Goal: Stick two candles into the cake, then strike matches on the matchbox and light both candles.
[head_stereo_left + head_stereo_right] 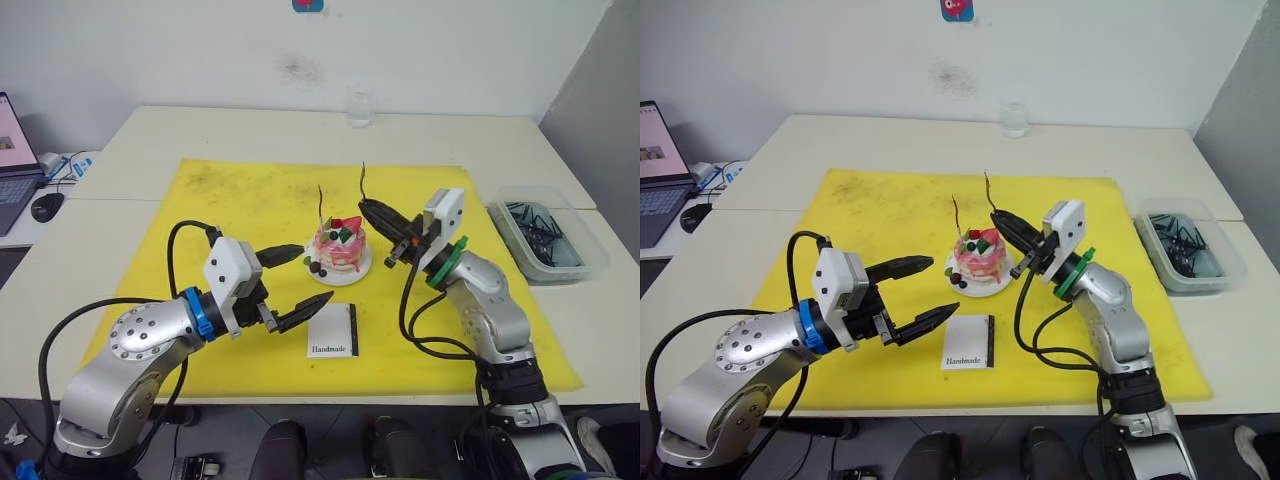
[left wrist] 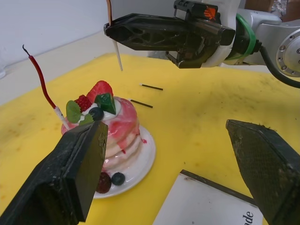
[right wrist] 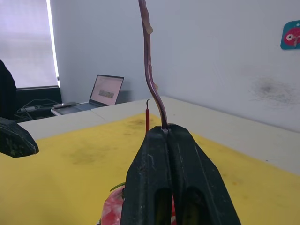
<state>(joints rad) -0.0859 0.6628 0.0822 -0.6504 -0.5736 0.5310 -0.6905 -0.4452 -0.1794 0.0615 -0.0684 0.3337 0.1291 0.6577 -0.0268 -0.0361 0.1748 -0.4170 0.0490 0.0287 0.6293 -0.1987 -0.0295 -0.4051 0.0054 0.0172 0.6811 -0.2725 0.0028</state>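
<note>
cake [image 2: 110, 126]: glossy glaze | yellow mat [image 1: 250, 200]: matt, smudged | matchbox [image 1: 333, 331]: matt white card | bin [image 1: 580, 250]: clear plastic

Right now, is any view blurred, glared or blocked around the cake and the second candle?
Left eye view: even light, cake sharp, no glare. Left wrist view: its own dark fingers loom soft in the foreground; planted candle clear. Right wrist view: right gripper, shut on the second candle, covers most of the cake; bright window at the far side.

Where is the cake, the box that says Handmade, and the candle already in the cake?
cake [image 1: 340, 246], left eye view, on its pink side.
matchbox [image 1: 331, 333], left eye view, middle of its white top.
candle in the cake [image 2: 41, 80], left wrist view, on its red stem.
</note>
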